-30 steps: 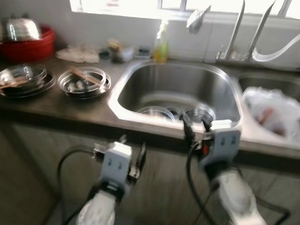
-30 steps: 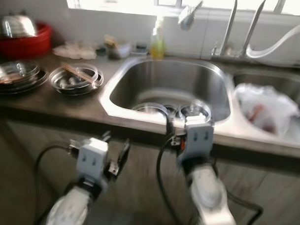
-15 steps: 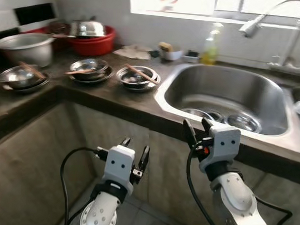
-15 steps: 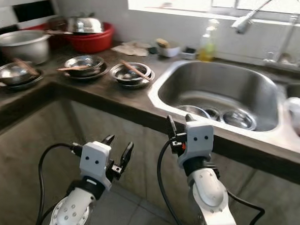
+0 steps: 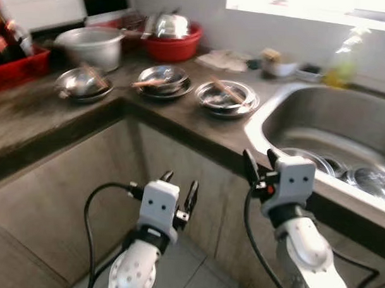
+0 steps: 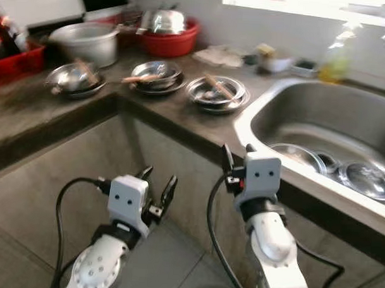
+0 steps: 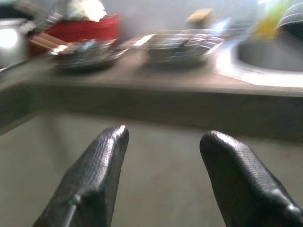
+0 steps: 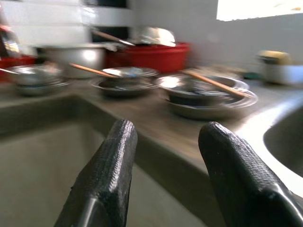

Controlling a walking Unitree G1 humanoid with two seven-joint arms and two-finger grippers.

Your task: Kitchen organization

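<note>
Left eye view: dark worktop (image 5: 35, 123) carries three steel dishes (image 5: 227, 97) with chopsticks, red basin (image 5: 177, 47), steel pot (image 5: 93, 46); sink (image 5: 344, 133) at right holds bowls.
Left gripper (image 5: 179, 193) and right gripper (image 5: 260, 164) are held level in front of worktop edge, empty.
Left wrist view: fingers (image 7: 97, 175) spread wide.
Right wrist view: fingers (image 8: 111, 170) wide, facing dishes.
</note>
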